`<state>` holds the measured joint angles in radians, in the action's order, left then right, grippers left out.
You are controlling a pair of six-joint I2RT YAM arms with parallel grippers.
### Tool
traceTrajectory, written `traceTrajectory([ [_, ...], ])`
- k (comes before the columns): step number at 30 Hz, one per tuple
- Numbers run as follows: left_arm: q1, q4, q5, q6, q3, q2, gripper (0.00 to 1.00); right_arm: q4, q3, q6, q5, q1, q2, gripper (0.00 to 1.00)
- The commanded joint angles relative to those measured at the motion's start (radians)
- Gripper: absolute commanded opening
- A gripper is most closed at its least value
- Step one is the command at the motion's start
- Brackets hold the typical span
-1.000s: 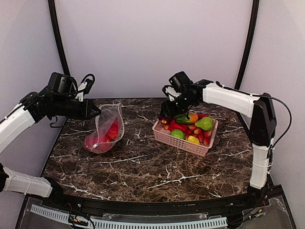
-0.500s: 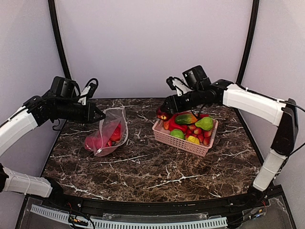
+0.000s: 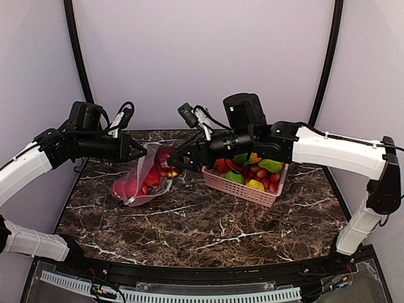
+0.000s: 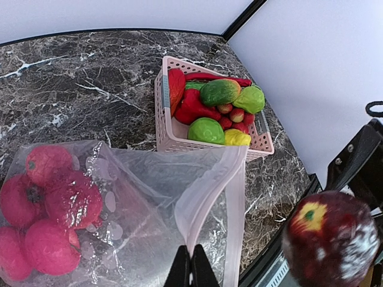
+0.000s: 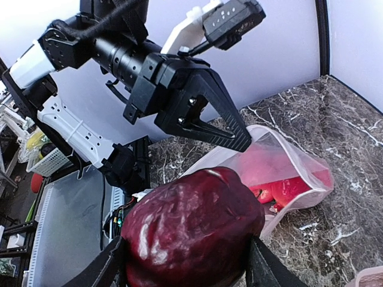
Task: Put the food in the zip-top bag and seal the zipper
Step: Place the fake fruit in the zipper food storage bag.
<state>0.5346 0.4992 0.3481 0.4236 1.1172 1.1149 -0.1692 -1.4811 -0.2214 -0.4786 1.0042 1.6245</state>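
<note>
Left gripper (image 4: 191, 268): I read the jaws as pinched fully closed on the zip-top bag (image 4: 143, 197) at its zipper (image 4: 237, 203). Red fruits (image 4: 51, 197) lie in the bag below them. Right gripper (image 3: 172, 163): clamped around a dark red apple (image 5: 191, 230), just beside the left fingertips at the bag mouth.

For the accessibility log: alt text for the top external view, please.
The right gripper holds a dark red apple at the open mouth of a clear bag, which the left gripper pinches up by its edge. Red fruit lies in the bag; a pink basket of mixed fruit sits to its right on the marble table.
</note>
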Motion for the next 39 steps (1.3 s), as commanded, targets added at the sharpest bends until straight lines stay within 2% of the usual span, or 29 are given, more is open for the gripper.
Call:
traceTrajectory([
  [1,0.005,-0.022,0.01,0.01,-0.02,-0.018,0.01,0.052,-0.057,-0.005,0.025,0.043,0.091,0.48],
  [11,0.005,-0.02,0.004,0.012,-0.023,-0.028,0.01,-0.095,-0.231,-0.017,0.253,0.112,0.262,0.48],
  [14,0.005,-0.019,0.005,0.011,-0.021,-0.027,0.01,-0.158,-0.283,-0.001,0.303,0.132,0.3,0.53],
  [27,0.005,-0.015,-0.006,0.009,-0.014,-0.028,0.01,-0.188,-0.29,0.005,0.339,0.148,0.298,0.8],
  [39,0.005,-0.007,-0.013,0.003,0.004,-0.028,0.01,-0.185,-0.286,0.003,0.349,0.148,0.269,0.81],
])
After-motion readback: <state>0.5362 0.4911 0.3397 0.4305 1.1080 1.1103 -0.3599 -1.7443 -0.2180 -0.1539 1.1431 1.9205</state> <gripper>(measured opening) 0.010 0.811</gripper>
